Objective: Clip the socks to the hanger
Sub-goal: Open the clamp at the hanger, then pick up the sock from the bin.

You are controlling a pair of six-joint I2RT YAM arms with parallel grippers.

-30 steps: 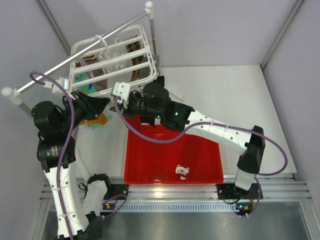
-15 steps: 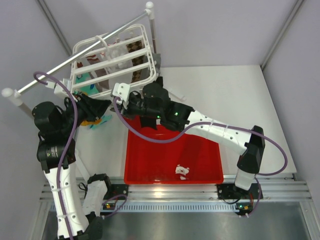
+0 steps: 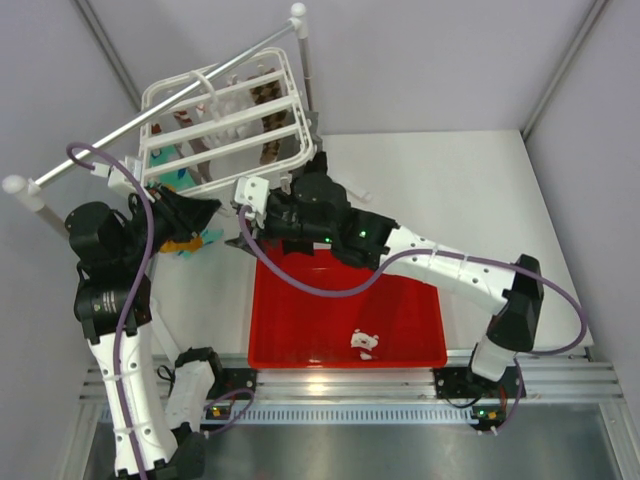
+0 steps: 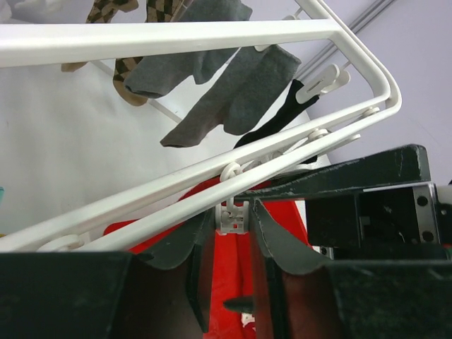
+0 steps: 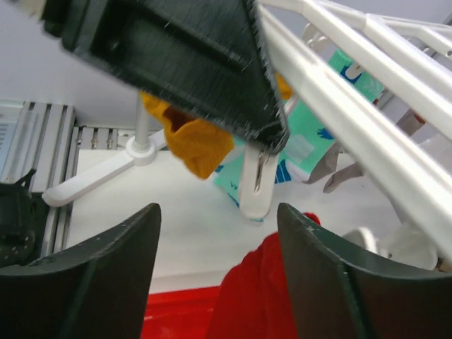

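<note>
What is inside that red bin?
One small white object lies near the bin's front wall. The right arm covers the far end, so anything there is hidden.

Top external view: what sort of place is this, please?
Probably a robot test cell staged for laundry: plain walls enclose a white table with a sock hanger on a metal rail and a red bin.

This is looking like a robotics lab test cell, not a home: plain grey panel walls (image 3: 420, 60) are enclosing a white table (image 3: 470, 180), the left arm (image 3: 112, 330) and right arm (image 3: 440, 265) are sitting bolted to an aluminium rail (image 3: 350, 385) along the near edge, and purple cables (image 3: 300, 288) are trailing exposed over them
</note>
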